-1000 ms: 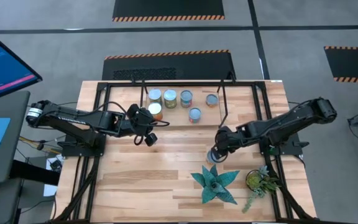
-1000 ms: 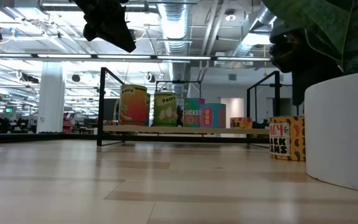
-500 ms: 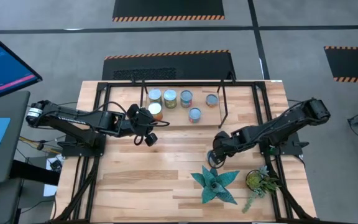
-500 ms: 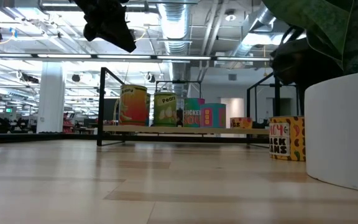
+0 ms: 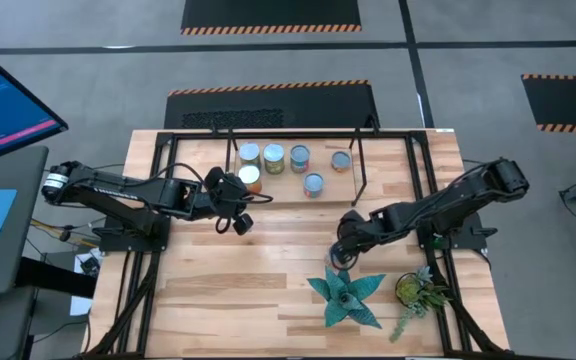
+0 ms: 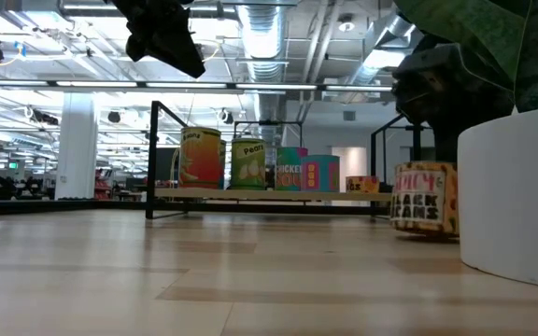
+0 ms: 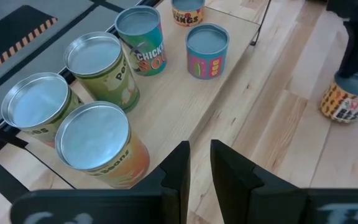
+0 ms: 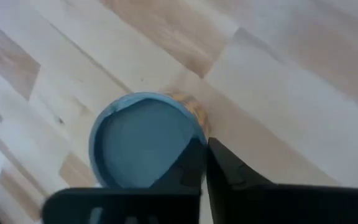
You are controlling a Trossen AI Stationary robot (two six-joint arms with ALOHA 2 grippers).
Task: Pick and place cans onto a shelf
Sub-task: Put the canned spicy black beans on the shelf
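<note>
Several cans (image 5: 273, 156) with silver tops stand on the shelf (image 5: 283, 182) at the table's far middle; the left wrist view shows these cans (image 7: 97, 64) from close by. One more can (image 6: 426, 199), yellow with dark lettering, sits tilted on the table right of centre, next to a white pot. My right gripper (image 5: 345, 250) is above it and covers it in the high view. My left gripper (image 5: 238, 208) hovers at the shelf's near left corner, its fingers (image 7: 178, 177) nearly together with nothing between them. My right gripper comes down on the can from above, its fingers shut at the rim (image 8: 199, 132) of the silver top. One finger (image 8: 191, 163) lies over the lid, the other outside the can's wall. The can (image 8: 143, 142) leans to one side in the low view.
A teal star-shaped plant (image 5: 346, 295) and a small green plant (image 5: 418, 292) stand close to my right gripper on its near side. The white pot (image 6: 516, 205) fills the low view's right. Black frame rods (image 5: 356, 170) rise around the shelf. Bare wood lies at the near left.
My right gripper has come down over the lone can and drifted a little toward the table's left edge. The can stood upright a second ago. It now leans and has shifted slightly toward the left edge.
</note>
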